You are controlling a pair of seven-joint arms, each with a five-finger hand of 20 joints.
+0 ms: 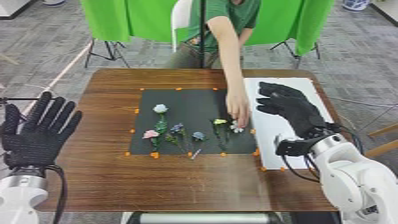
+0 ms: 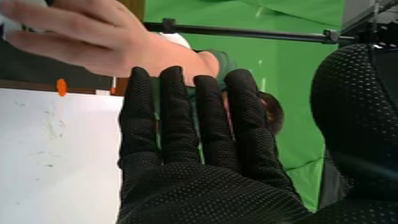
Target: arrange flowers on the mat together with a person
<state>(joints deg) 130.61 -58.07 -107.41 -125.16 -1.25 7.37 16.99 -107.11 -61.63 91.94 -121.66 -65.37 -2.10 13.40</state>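
Black matting (image 1: 191, 100) lies on the brown table (image 1: 115, 185), its sides dotted with orange tabs (image 1: 155, 155). A wide band of wood runs between its near edge and the table's near edge, a narrower one along its left side; the white sheet (image 1: 271, 137) lies just beside its right edge.

The flowers are on the matting: a white bloom (image 1: 160, 108) farthest back on the left, a pink flower (image 1: 151, 134) nearer and close to the left edge, a purple-blue flower (image 1: 177, 128) and a blue flower (image 1: 198, 135) around the middle, and a yellow flower (image 1: 220, 121) towards the right. By the right edge, a person's hand (image 1: 238, 107) reaches down to a small white flower (image 1: 236, 128).

The right hand (image 1: 289, 107) is above the white sheet, fingers straight and open, near the person's hand and between the matting and the table's right edge. The left hand (image 1: 40, 130) is outside the table's left edge, fingers spread open, well apart from the flowers.
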